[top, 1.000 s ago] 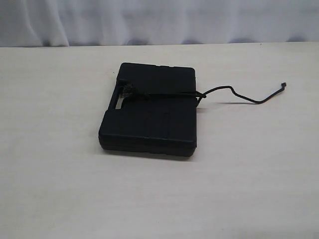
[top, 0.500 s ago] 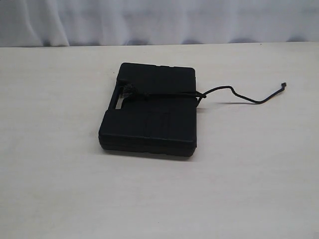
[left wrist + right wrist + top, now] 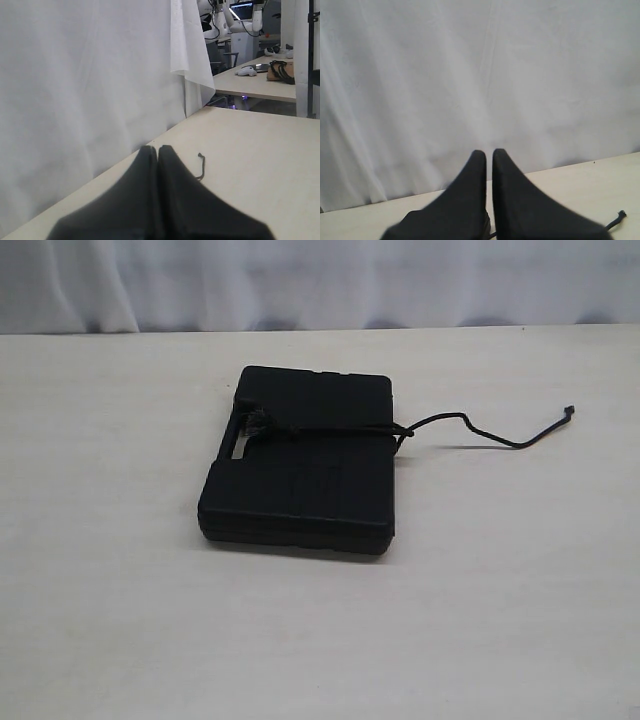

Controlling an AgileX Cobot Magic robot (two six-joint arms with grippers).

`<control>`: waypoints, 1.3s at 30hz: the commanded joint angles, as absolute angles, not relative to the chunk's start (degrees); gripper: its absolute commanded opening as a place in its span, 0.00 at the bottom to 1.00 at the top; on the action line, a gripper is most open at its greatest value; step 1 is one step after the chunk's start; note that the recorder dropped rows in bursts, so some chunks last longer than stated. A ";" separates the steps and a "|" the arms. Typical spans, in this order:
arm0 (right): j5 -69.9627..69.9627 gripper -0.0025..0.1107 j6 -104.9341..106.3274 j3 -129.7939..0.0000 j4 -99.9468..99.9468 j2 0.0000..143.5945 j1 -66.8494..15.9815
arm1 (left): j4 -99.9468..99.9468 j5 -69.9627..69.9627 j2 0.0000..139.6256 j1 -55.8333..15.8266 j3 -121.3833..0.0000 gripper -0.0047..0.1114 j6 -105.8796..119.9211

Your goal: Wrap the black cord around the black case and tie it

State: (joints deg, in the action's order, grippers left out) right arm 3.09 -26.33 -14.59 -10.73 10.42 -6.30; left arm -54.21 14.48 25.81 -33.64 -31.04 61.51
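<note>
The black case (image 3: 300, 475) lies flat on the table, its handle slot on the left long edge. The black cord (image 3: 330, 430) runs across the case's top, its fuzzy knot (image 3: 257, 421) by the slot. Its free tail (image 3: 480, 432) trails off to the right, ending at a small raised tip (image 3: 570, 410). Neither gripper shows in the exterior view. My left gripper (image 3: 158, 148) is shut and empty, with the cord tip (image 3: 201, 162) lying beyond it. My right gripper (image 3: 489, 152) is shut but for a thin slit, holding nothing; the cord tip (image 3: 620, 215) lies off to one side.
A white curtain (image 3: 320, 280) hangs along the far edge of the pale table (image 3: 120, 620). Past the curtain's end, the left wrist view shows another table (image 3: 255, 82) with objects and white robot arms behind it.
</note>
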 commanded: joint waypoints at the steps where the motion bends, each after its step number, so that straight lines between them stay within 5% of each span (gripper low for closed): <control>1: 3.22 0.06 -26.66 -14.31 -10.74 10.15 -6.10 | -54.85 14.45 25.58 -34.13 -30.82 0.04 61.17; 7: 3.22 0.06 -26.66 -14.31 -10.74 10.15 -6.10 | -50.35 17.20 25.19 -34.01 -30.82 0.04 55.04; 13: 3.22 0.06 -26.66 -14.31 -10.74 10.15 -6.10 | 1.31 15.78 19.67 -34.01 -24.58 0.04 -2.67; 18: 3.22 0.06 -26.66 -14.31 -10.74 10.15 -6.10 | 7.78 1.55 14.33 -31.84 -14.41 0.04 -3.04; 22: 3.22 0.06 -26.66 -14.31 -10.74 10.15 -6.10 | 6.34 -9.36 11.10 -21.80 -5.80 0.04 -2.69; 30: 3.22 0.06 -26.66 -14.31 -10.74 10.15 -6.10 | 1.18 -9.59 8.37 -7.79 0.00 0.04 -2.80; 39: 3.22 0.06 -26.66 -14.31 -10.74 10.15 -6.10 | 2.63 -5.35 6.84 -1.63 0.00 0.04 -2.65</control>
